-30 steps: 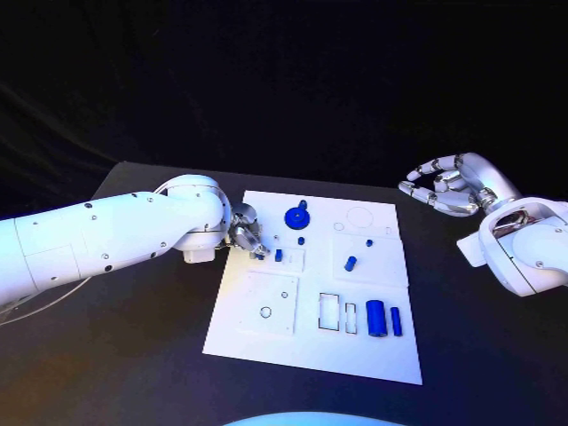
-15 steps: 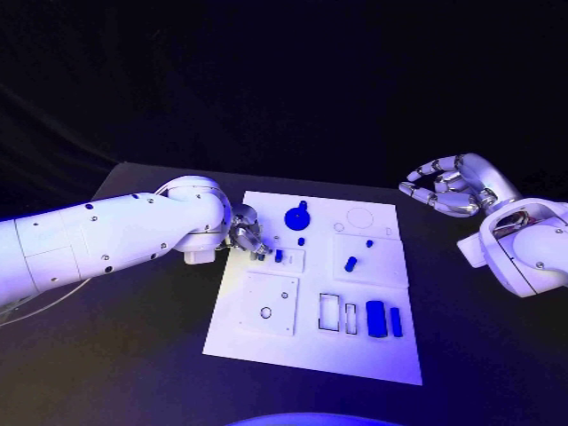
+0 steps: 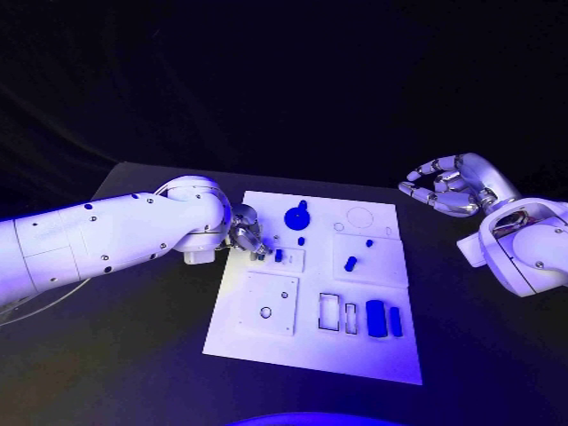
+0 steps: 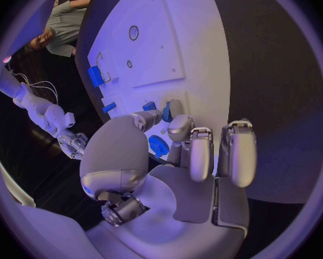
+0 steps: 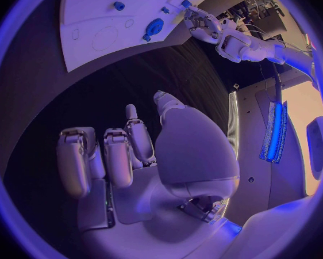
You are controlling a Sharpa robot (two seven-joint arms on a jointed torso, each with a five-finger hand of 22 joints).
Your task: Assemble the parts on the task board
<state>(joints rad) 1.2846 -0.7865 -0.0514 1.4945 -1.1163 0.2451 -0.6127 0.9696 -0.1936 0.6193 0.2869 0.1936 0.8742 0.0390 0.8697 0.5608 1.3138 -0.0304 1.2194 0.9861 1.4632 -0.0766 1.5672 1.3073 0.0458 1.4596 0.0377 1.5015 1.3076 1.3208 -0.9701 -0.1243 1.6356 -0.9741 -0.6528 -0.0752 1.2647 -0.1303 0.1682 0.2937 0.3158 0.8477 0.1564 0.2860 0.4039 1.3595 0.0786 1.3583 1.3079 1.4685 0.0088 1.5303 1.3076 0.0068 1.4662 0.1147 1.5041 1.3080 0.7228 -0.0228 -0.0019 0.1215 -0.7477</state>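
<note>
The left robot hand (image 3: 246, 232) is pinching what looks like a small blue part (image 4: 166, 114) at the task board's (image 3: 312, 355) left edge on the desk (image 3: 130, 355). The right robot hand (image 3: 448, 186) is hovering right of the board, fingers curled in, grasping nothing.

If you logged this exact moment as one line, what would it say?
left hand: at board left edge, fingertips by a small blue part | right hand: raised off board, holding nothing | other blue parts lie on board
</note>
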